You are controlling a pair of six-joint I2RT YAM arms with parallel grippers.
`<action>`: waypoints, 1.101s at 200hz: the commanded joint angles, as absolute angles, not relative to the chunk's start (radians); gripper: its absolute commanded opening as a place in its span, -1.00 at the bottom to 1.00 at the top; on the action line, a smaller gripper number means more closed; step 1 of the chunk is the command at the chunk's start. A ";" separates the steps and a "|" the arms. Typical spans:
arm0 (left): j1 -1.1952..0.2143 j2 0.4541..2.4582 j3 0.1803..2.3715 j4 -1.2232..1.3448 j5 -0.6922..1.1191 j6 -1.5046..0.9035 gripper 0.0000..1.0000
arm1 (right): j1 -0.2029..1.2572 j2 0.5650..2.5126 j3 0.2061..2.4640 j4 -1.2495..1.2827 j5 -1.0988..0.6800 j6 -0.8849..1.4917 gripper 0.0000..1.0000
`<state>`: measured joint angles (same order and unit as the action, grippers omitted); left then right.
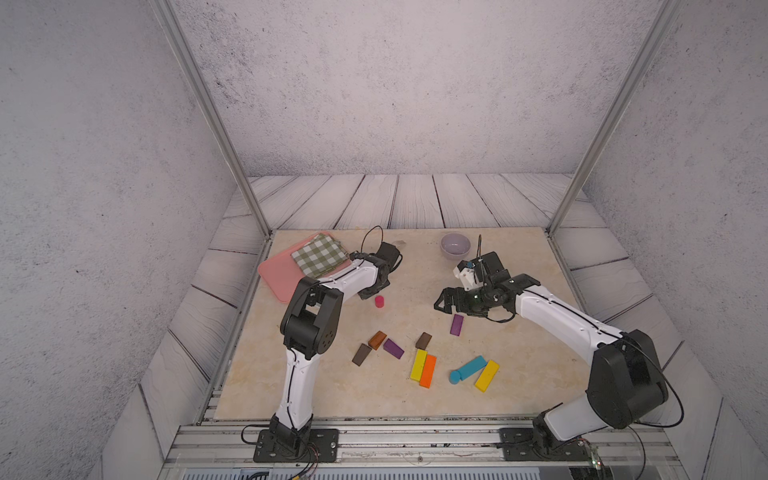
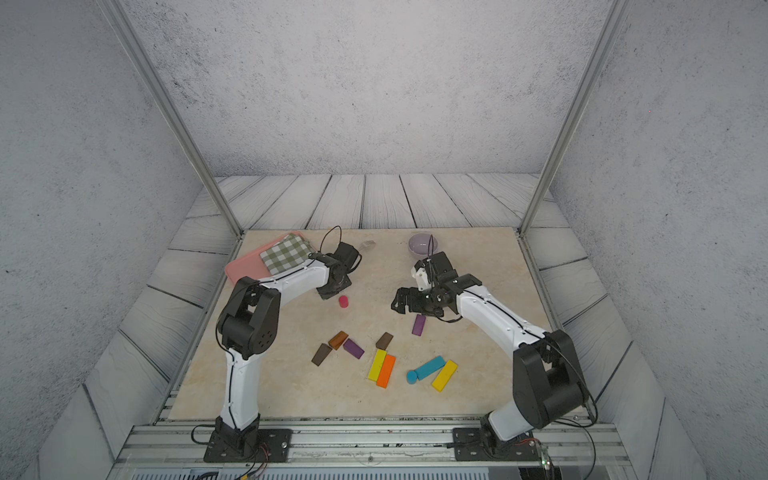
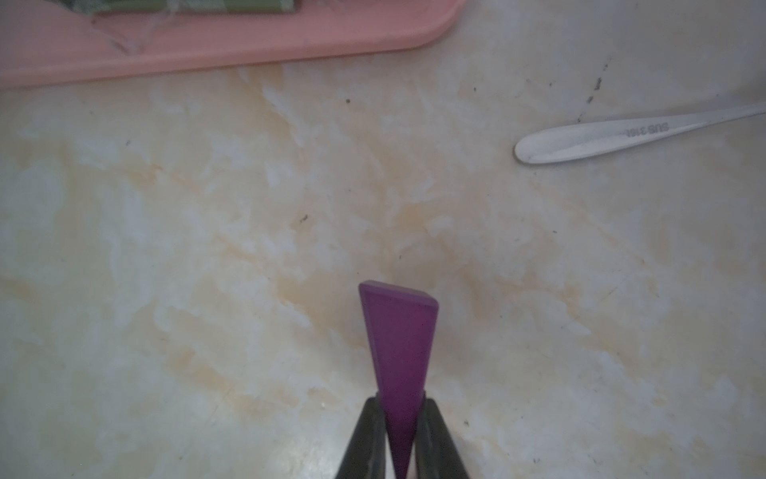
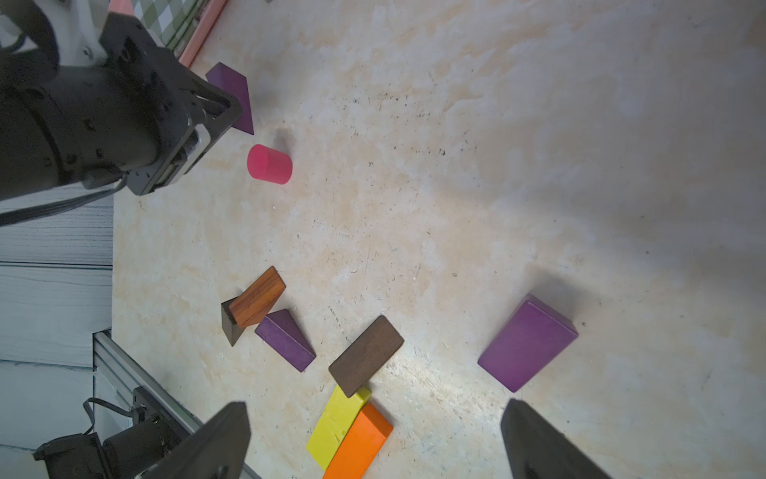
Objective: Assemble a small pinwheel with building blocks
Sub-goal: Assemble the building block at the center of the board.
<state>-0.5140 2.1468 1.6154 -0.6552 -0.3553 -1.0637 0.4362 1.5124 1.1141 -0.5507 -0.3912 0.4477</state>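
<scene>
Pinching with the left gripper (image 3: 401, 405) the thin edge of a purple wedge (image 3: 400, 331), its long axis running straight out from the jaws, thick end leading. Hovering just beside the pink cylinder (image 1: 379, 301), on the side toward the pink tray (image 1: 276, 274). Probably treating that cylinder as the hub, so needing only to set the wedge down with its thin end still toward it. Holding the right gripper (image 4: 375, 408) spread wide and empty, farther from the cylinder than the left, with a second purple piece (image 4: 526, 342) lying near it on the desk (image 1: 540, 374). Leaving the other building blocks, the orange bar (image 1: 428, 371) among them, loose beyond the cylinder, toward the arm bases.
</scene>
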 commanded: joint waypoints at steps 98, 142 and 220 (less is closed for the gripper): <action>-0.535 2.196 1.643 -0.666 -0.356 -1.105 -0.94 | 0.432 1.417 1.068 -0.588 -0.379 0.388 0.98; -0.538 2.215 1.630 -0.627 -0.339 -1.129 -0.98 | 0.431 1.399 1.054 -0.591 -0.376 0.379 0.98; -0.555 2.245 1.675 -0.664 -0.341 -1.101 -0.72 | 0.433 1.392 1.054 -0.595 -0.377 0.380 0.98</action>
<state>-0.5438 2.2063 1.6691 -0.6243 -0.3527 -1.1061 0.4351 1.4467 1.0569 -0.5732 -0.3897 0.3908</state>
